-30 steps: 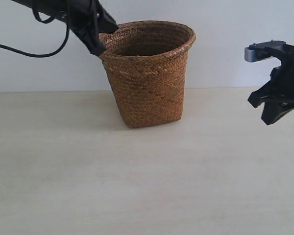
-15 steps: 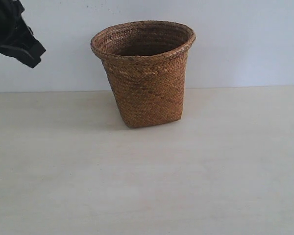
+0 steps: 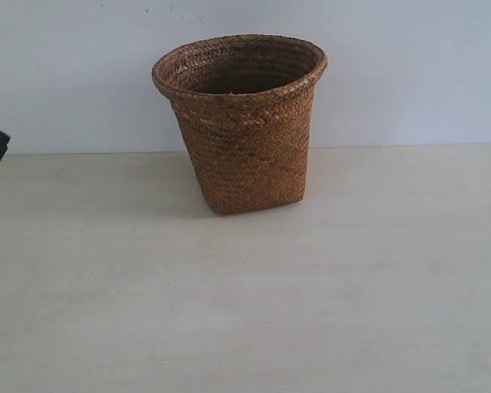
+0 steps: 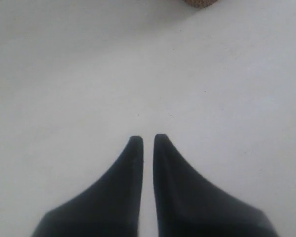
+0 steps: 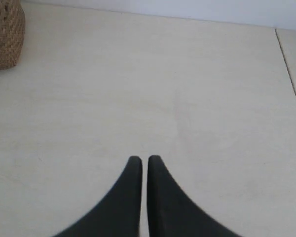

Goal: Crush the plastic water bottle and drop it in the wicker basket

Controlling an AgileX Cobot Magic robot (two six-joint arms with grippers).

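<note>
The plastic water bottle shows in no view; I judge it may lie inside the wicker basket, whose inside is hidden. In the exterior view the basket stands upright, far and middle. In the left wrist view the left gripper is narrow, almost closed, and empty. In the right wrist view the right gripper is likewise, well apart from the basket, probably parked.
</note>
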